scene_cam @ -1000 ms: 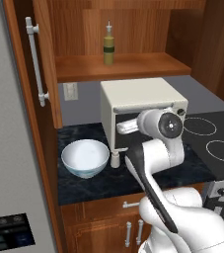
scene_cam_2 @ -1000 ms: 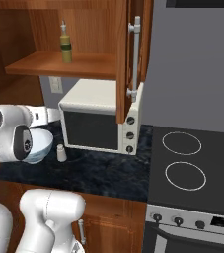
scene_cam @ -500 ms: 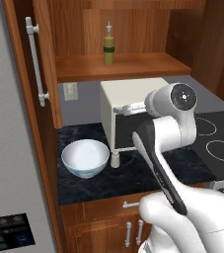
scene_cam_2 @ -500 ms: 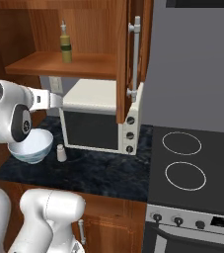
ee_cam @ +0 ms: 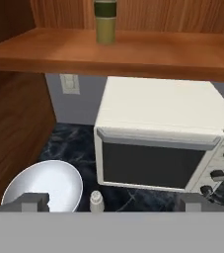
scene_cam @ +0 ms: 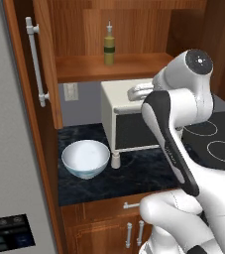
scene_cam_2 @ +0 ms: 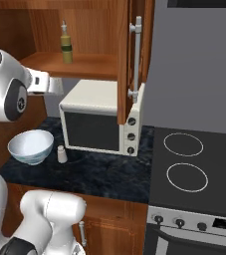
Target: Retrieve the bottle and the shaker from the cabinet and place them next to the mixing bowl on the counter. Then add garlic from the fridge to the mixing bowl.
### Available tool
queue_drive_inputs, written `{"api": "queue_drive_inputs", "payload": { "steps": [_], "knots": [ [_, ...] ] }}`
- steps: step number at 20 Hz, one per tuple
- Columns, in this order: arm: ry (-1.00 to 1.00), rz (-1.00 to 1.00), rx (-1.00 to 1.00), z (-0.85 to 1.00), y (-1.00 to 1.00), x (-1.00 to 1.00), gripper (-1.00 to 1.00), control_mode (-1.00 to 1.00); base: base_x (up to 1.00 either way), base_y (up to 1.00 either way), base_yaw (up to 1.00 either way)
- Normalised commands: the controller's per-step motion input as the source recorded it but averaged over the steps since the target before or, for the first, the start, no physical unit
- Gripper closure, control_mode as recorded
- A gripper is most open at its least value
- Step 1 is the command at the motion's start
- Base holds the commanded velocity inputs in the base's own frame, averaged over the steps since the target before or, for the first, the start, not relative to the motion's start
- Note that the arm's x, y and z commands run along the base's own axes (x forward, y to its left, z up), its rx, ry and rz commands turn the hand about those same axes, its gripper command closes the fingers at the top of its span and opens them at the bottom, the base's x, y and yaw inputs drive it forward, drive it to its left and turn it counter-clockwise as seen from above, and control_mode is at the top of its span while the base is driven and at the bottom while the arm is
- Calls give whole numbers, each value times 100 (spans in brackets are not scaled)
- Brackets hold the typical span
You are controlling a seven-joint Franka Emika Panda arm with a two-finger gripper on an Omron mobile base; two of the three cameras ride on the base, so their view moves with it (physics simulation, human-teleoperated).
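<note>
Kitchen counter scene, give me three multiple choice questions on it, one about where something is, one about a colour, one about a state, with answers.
1. Where is the bottle?
A. on the cabinet shelf
B. in the mixing bowl
C. on the stove

2. What colour is the mixing bowl?
A. red
B. white
C. black

3. How is the gripper?
A. shut on the shaker
B. shut on the bottle
C. open, holding nothing

Answers: 1 A, it stands on the wooden shelf above the microwave. 2 B, it shows white beside the shaker. 3 C, its fingertips stand wide apart in the hand view.
</note>
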Motion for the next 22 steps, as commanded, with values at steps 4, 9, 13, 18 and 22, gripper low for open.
{"api": "queue_drive_inputs", "payload": {
  "steps": [4, 9, 13, 18, 22],
  "knots": [
    [-27, 0, 6, 18, 1, -35, -100, -100, 0, 0, 0],
    [-33, 0, 7, 24, 13, 9, -100, -100, 0, 0, 0],
    [-14, 0, 3, 35, 2, 55, -100, -100, 0, 0, 0],
    [1, 0, 0, 71, 0, 19, -100, -100, 0, 0, 0],
    [8, 0, 0, 31, 0, 24, -100, -100, 0, 0, 0]
  ]
}}
